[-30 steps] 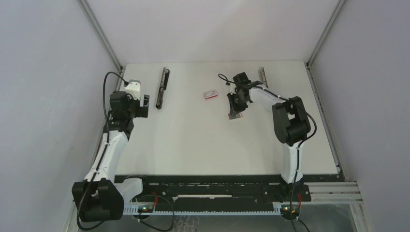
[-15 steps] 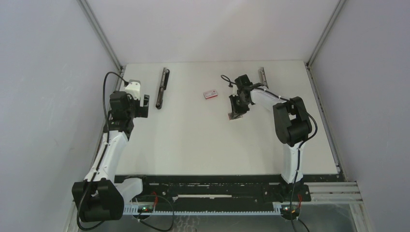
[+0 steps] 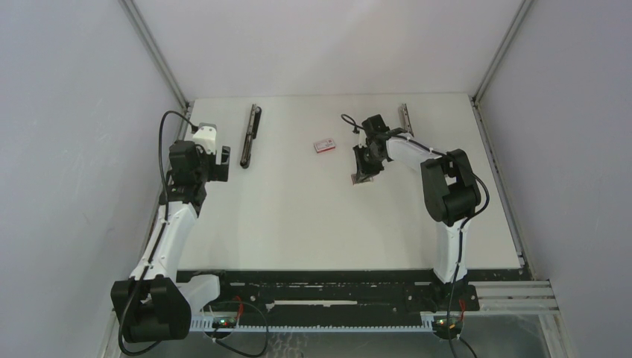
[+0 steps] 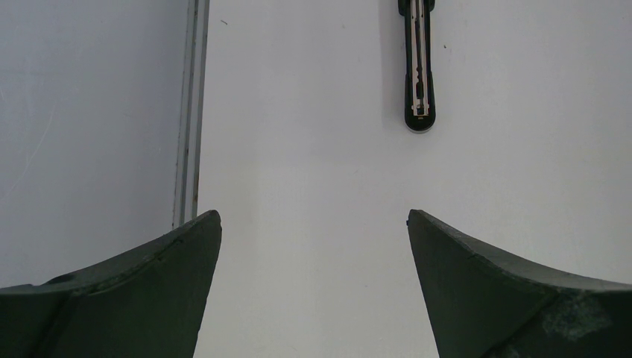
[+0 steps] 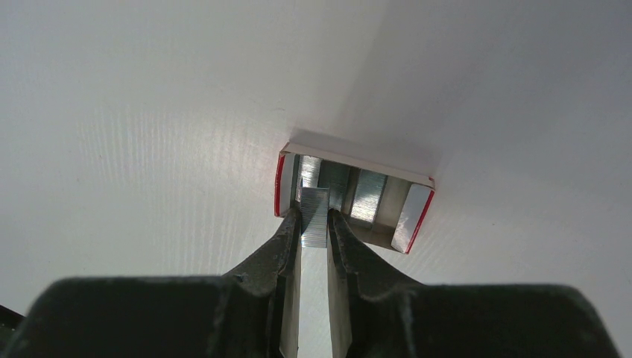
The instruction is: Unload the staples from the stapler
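Drop-off step, by my read: your right pincer (image 5: 314,224) is clamped on a short strip of staples (image 5: 315,212). The strip's far end pokes past the fingertips, over the open staple box (image 5: 358,156) dead ahead. More grey strips (image 5: 369,195) lie in that box, just right of the held one. Can't tell whether the held strip touches the box floor or hangs above it.

Your left pincer (image 4: 313,216) is wide open and holds nothing, hovering over bare surface (image 4: 298,112). The opened black stapler (image 4: 419,67) lies well ahead of it, slightly right.

Next move calls for lining the strip up inside the box walls, going low, then releasing gently so it lands flat. Watch the near red edge: the fingertips sit right against it.
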Controlling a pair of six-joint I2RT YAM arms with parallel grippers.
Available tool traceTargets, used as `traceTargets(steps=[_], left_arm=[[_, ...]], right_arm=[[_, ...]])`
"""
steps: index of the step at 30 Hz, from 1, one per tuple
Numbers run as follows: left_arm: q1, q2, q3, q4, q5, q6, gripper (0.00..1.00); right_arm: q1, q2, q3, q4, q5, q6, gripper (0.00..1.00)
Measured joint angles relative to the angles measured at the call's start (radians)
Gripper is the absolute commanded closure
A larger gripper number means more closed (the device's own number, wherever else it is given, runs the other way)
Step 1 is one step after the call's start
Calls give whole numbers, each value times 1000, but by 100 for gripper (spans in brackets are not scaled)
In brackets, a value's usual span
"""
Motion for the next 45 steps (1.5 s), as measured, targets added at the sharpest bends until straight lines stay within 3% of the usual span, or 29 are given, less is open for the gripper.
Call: traceTargets(steps=[45], left_arm=[[0,0,0,0,0,0,0]], right_arm=[[-21,0,0,28,-25,69,88]])
